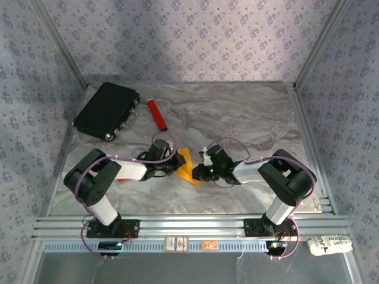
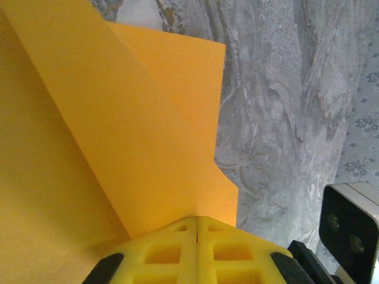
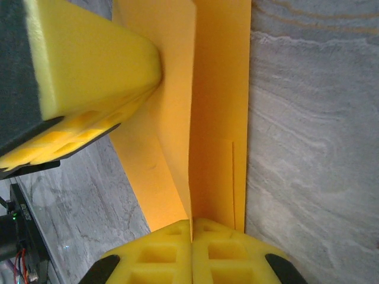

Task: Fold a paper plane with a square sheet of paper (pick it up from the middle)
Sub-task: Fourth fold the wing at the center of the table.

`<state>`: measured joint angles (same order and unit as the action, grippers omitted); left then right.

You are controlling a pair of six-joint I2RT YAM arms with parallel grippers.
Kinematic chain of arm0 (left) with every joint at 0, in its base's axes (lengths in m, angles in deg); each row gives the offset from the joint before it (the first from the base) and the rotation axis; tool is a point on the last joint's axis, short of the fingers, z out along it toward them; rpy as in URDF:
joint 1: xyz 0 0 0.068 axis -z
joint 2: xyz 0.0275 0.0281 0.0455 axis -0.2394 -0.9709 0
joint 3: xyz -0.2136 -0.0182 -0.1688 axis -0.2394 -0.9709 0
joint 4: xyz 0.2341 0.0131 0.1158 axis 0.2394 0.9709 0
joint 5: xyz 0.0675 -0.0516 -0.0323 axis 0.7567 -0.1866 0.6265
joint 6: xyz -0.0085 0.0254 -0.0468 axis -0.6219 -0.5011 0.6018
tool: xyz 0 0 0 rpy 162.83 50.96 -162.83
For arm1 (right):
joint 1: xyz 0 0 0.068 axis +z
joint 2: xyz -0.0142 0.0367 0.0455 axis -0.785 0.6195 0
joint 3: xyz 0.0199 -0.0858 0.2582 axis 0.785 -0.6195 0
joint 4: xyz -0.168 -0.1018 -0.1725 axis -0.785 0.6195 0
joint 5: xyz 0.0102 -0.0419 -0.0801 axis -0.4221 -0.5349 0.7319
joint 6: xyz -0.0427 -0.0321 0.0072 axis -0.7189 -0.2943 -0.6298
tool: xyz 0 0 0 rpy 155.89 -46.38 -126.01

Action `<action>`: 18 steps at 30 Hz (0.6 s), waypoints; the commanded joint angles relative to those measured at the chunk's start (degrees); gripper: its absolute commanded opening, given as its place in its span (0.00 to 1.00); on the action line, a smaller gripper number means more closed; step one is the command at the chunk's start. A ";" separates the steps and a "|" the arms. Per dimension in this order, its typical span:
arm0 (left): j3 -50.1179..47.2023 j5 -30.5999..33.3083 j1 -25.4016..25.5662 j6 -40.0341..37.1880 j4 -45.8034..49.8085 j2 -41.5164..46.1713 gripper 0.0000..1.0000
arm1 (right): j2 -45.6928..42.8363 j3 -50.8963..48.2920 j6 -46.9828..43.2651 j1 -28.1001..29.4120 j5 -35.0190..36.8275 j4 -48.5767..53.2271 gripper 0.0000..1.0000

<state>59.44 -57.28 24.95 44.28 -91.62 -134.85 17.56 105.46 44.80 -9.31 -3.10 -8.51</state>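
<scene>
The table [image 1: 249, 118] has a grey marbled surface and is bounded by patterned walls on three sides. A black case [image 1: 106, 110] lies flat at its far left corner.

The left arm [image 1: 98, 180] and the right arm [image 1: 284, 177] are both bent inward from their bases at the near edge. Their wrists meet near the middle of the table, slightly left of centre.

The sheet of paper [image 1: 187, 168] is orange-yellow and sits between the two wrists at that meeting point. It is already creased. The left wrist view shows overlapping folded layers with one long diagonal crease. The right wrist view shows a straight fold running away from the fingertips. It cannot be determined whether the sheet touches the table.

The left pincer [image 2: 196, 220] is shut against the face of the sheet, with its yellow fingertips pressed together and no paper edge between them. The right pincer [image 3: 192, 223] is clamped on the sheet at the end of the fold. In the right wrist view the two pincers touch separate points of the same sheet, close together.

A red cylinder [image 1: 157, 114] lies on the table just right of the black case, well apart from the sheet.
</scene>
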 commanded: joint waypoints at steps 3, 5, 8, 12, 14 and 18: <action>1.23 1.52 0.44 -0.01 -0.67 -1.39 0.06 | 2.39 0.60 1.32 -0.32 -0.18 4.86 0.07; 1.42 1.57 0.42 -0.29 -0.50 -1.56 0.06 | 2.79 0.59 1.51 -0.36 -0.22 5.02 0.07; 1.73 1.37 0.41 -0.50 -0.66 -2.12 0.06 | 3.34 0.58 1.77 -0.39 -0.33 5.09 0.07; 1.90 1.04 0.40 -0.57 -0.91 -2.55 0.06 | 3.88 0.53 1.93 -0.40 -0.61 4.94 0.06; 1.99 1.04 0.48 -0.68 -0.51 -2.70 0.06 | 3.88 0.54 1.90 -0.46 -0.42 5.19 0.06; 1.90 1.04 0.50 -0.84 -0.22 -3.23 0.06 | 3.70 0.62 1.28 -0.50 -0.28 6.17 0.06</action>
<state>60.29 -56.56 24.95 44.22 -91.64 -136.87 18.45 106.25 46.12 -10.14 -5.01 -7.77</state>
